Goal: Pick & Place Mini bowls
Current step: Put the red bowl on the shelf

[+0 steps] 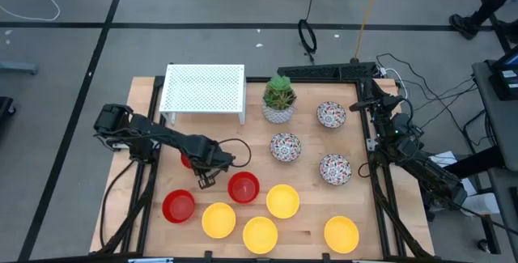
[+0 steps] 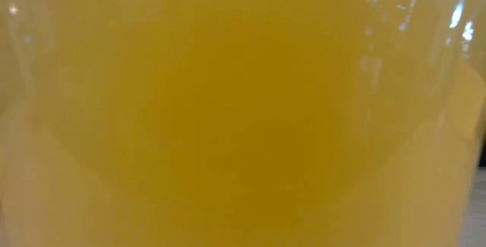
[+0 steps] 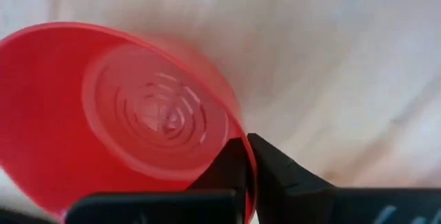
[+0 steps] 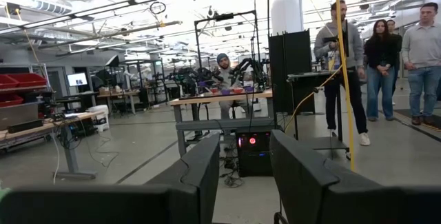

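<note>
While the low view is filled edge to edge by a yellow bowl (image 2: 243, 125) pressed against the lens, the work sits mid-left of the overhead frame: left gripper (image 1: 202, 170) bears down on a red bowl (image 1: 188, 161), mostly hidden under the arm there. Left wrist view settles the relation: bowl wall runs between the two dark fingers (image 3: 275, 176), one inside the rim, one outside, jaws pinched narrow on that wall, so the bowl lies directly in the jaws and hangs tipped toward the camera. Judged: grip made, lift comes next, and it turns on that thin rim hold not slipping. Along the bottom of the overhead frame lie two more red bowls (image 1: 244, 187) and four yellow ones; farther up, three flowered bowls (image 1: 285, 146), a potted plant (image 1: 278, 99) and a white rack (image 1: 203, 90) at upper left of the table (image 1: 307, 231). Right gripper (image 1: 387, 109) waits at the right edge, well apart, jaws part open, empty.
</note>
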